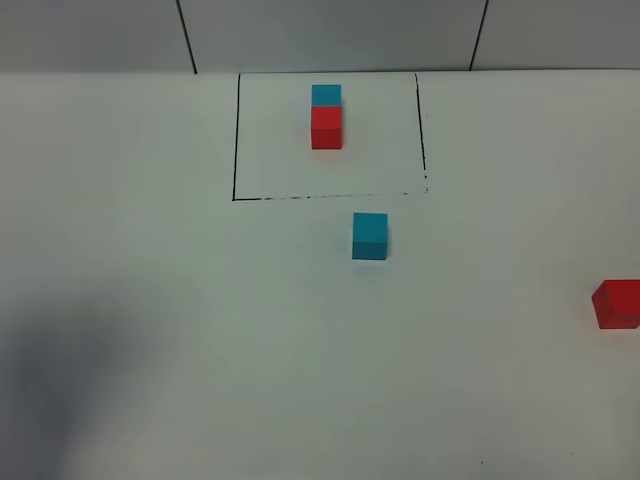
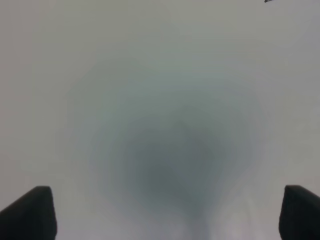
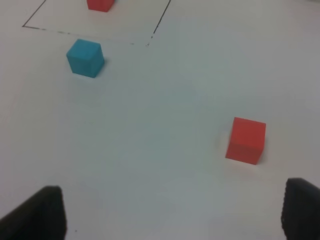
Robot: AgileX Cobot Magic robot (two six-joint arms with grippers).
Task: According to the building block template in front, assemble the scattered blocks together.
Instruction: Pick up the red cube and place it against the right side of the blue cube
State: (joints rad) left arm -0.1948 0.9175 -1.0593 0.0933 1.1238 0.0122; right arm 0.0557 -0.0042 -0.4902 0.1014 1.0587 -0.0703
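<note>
The template, a cyan-blue cube (image 1: 326,95) joined to a red cube (image 1: 326,127), sits inside a thin black rectangle (image 1: 236,140) at the back of the white table. A loose cyan-blue cube (image 1: 369,236) lies just in front of the rectangle; it also shows in the right wrist view (image 3: 85,58). A loose red cube (image 1: 617,304) lies at the right edge; the right wrist view shows it (image 3: 246,140) ahead of my open, empty right gripper (image 3: 170,212). My left gripper (image 2: 167,212) is open over bare table. Neither arm shows in the exterior view.
The white table (image 1: 200,330) carries a soft shadow (image 1: 60,390) at the front left. A grey wall with dark seams (image 1: 187,35) stands behind the table. The template's red cube shows at the edge of the right wrist view (image 3: 100,5).
</note>
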